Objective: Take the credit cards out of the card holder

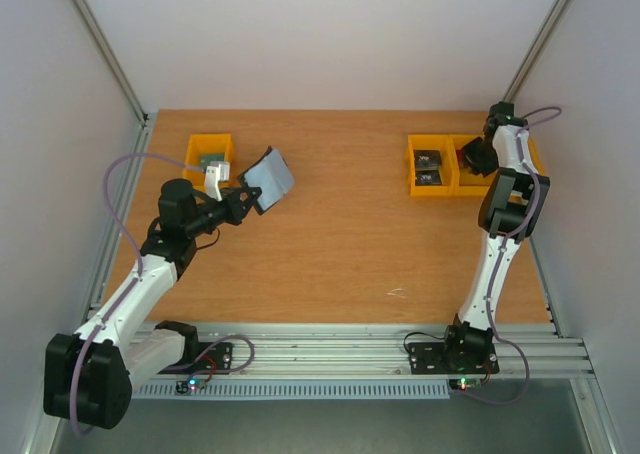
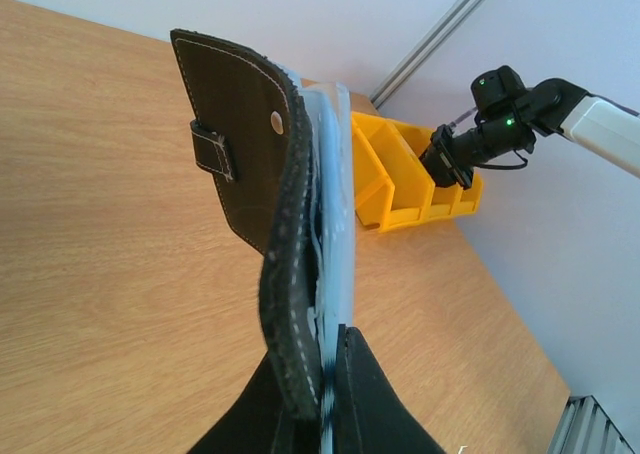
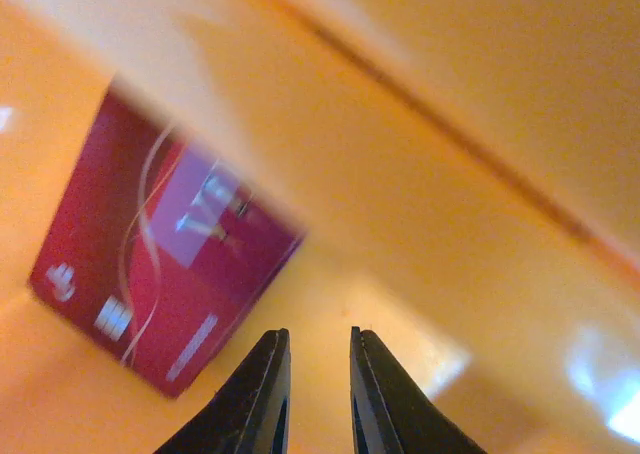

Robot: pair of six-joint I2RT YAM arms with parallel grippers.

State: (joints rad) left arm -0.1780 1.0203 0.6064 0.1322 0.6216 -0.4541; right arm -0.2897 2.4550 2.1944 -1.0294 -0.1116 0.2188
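My left gripper [image 1: 243, 199] is shut on the card holder [image 1: 268, 179] and holds it up above the table's left half. In the left wrist view the card holder [image 2: 250, 164] stands edge-on, its black flap with the tab bent left and its blue-grey pockets pinched in the left gripper [image 2: 335, 344]. No card shows in those pockets. A red credit card [image 3: 160, 264] with pale marks lies on the floor of a yellow bin [image 3: 450, 224]. My right gripper [image 3: 318, 336] hovers just above that bin floor beside the card. Its jaws stand a little apart with nothing between them.
Three joined yellow bins [image 1: 433, 164] stand at the back right; the left one holds two dark flat items [image 1: 429, 170], and my right gripper [image 1: 478, 157] hangs over the middle one. Another yellow bin [image 1: 210, 152] stands at the back left, close behind the left wrist.
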